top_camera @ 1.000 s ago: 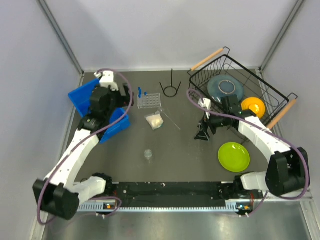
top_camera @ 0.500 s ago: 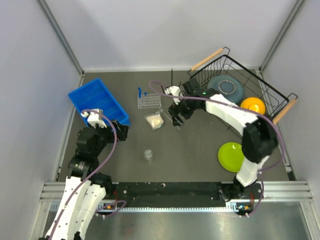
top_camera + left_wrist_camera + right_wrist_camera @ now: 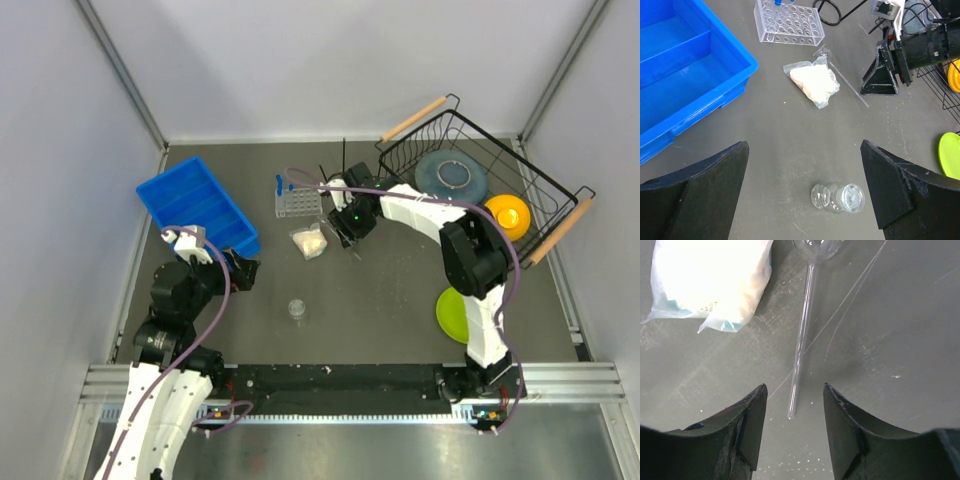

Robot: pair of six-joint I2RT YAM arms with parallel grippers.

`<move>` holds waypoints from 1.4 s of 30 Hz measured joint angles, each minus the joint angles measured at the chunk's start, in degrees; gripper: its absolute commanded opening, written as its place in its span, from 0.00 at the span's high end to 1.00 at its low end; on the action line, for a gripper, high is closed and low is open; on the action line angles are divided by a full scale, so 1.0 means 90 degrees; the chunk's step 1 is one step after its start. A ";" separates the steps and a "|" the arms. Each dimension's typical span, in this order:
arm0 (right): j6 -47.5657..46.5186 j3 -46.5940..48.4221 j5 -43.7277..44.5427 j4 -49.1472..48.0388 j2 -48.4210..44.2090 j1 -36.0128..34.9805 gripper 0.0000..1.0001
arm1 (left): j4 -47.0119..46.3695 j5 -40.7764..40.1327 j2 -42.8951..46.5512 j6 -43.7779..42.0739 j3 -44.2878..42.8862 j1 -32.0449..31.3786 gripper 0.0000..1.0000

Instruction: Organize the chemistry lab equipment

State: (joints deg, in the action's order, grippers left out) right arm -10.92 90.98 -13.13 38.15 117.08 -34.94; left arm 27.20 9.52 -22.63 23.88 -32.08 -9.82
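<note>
**A:** Largest first: dark tabletop [image 3: 400, 290]. Then blue bin [image 3: 197, 207], far left, divided into compartments.

**B:** Next down: clear grid rack [image 3: 298, 203], just right of the bin. Beside it, black ring stand [image 3: 343, 155], partly hidden behind the right arm.

**A:** Right pincer [image 3: 794, 397]: about half open, gripping nothing, held low over the tabletop. Left pincer [image 3: 802, 150]: spread wide and bare, hovering off the bin's near corner, well apart from the work.

**B:** Smaller: cream-filled pouch [image 3: 310, 242], flat on the tabletop near the rack. Just beside it, thin glass stem [image 3: 802, 340] with a round bulb at its far end, lying flat, its free end between the right fingers and untouched.

**A:** Smaller still: little clear cup [image 3: 296, 309], alone toward the front, well apart from the rest. Smallest: two blue-capped tubes [image 3: 283, 184], upright at the rack's far-left corner.

**B:** Step in hand, as judged: pick-up of the glass stem. Next move, probably: lower a touch, close squarely across the slim, slippery stem, lift gently. Care needed not to snag the pouch.
</note>
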 measured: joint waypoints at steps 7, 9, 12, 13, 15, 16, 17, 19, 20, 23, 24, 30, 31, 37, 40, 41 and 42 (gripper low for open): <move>0.0129 0.0131 0.0002 -0.0034 0.0243 -0.0022 0.64 | -0.0015 0.0041 0.0002 0.0000 0.0000 0.0000 0.01; 0.0146 0.0189 0.0005 -0.0049 0.0301 -0.0024 0.64 | -0.0015 0.0061 0.0005 0.0000 0.0000 0.0000 0.01; 0.0180 0.0238 0.0044 -0.0073 0.0398 -0.0029 0.67 | -0.0017 0.0085 0.0005 0.0002 0.0000 0.0000 0.01; 0.0187 0.0240 0.0063 -0.0078 0.0425 -0.0032 0.69 | -0.0017 0.0090 0.0005 0.0002 0.0000 0.0000 0.01; 0.0197 0.0243 0.0119 -0.0075 0.0471 -0.0044 0.71 | -0.0017 0.0104 0.0005 0.0002 0.0000 0.0000 0.01; 0.0199 0.0243 0.0153 -0.0075 0.0498 -0.0053 0.71 | -0.0017 0.0112 0.0005 0.0002 0.0000 0.0000 0.01; 0.0199 0.0243 0.0182 -0.0070 0.0525 -0.0063 0.73 | -0.0017 0.0126 0.0005 0.0002 0.0002 0.0000 0.01; 0.0199 0.0248 0.0240 -0.0073 0.0551 -0.0073 0.77 | -0.0017 0.0131 0.0005 0.0002 0.0000 0.0000 0.01; 0.0197 0.0257 0.0277 -0.0070 0.0566 -0.0075 0.78 | -0.0017 0.0131 0.0005 0.0002 0.0000 0.0000 0.01; 0.0199 0.0279 0.0362 -0.0070 0.0585 -0.0075 0.85 | -0.0017 0.0131 0.0005 0.0002 0.0000 0.0000 0.01; 0.0209 0.0279 0.0393 -0.0073 0.0585 -0.0075 0.87 | -0.0017 0.0131 0.0005 0.0002 0.0000 0.0000 0.01; 0.0243 0.0272 0.0483 -0.0075 0.0585 -0.0078 0.97 | -0.0017 0.0134 0.0005 0.0002 0.0000 0.0000 0.01; 0.0245 0.0272 0.0483 -0.0078 0.0585 -0.0078 0.99 | -0.0017 0.0134 0.0005 0.0002 0.0000 0.0000 0.01; 0.0248 0.0087 0.0432 -0.0202 0.0474 -0.0075 1.00 | -0.0017 0.0189 0.0005 0.0046 0.0002 0.0000 0.01; 0.0287 -0.0187 0.0335 -0.0185 0.0277 -0.0075 1.00 | -0.0056 0.0308 0.0007 0.0270 0.0017 0.0000 0.01; 0.0299 -0.0262 0.0296 -0.0189 0.0209 -0.0075 1.00 | -0.0153 0.0396 0.0034 0.0396 0.0075 0.0000 0.01; 0.0338 -0.0369 0.0240 -0.0194 0.0102 -0.0075 1.00 | -0.0262 0.0512 0.0075 0.0588 0.0155 0.0000 0.02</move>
State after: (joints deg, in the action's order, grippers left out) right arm -7.88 87.66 -10.96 36.40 117.99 -35.62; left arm 24.84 14.13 -21.96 29.17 -30.68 -9.82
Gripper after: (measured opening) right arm 0.043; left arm 0.990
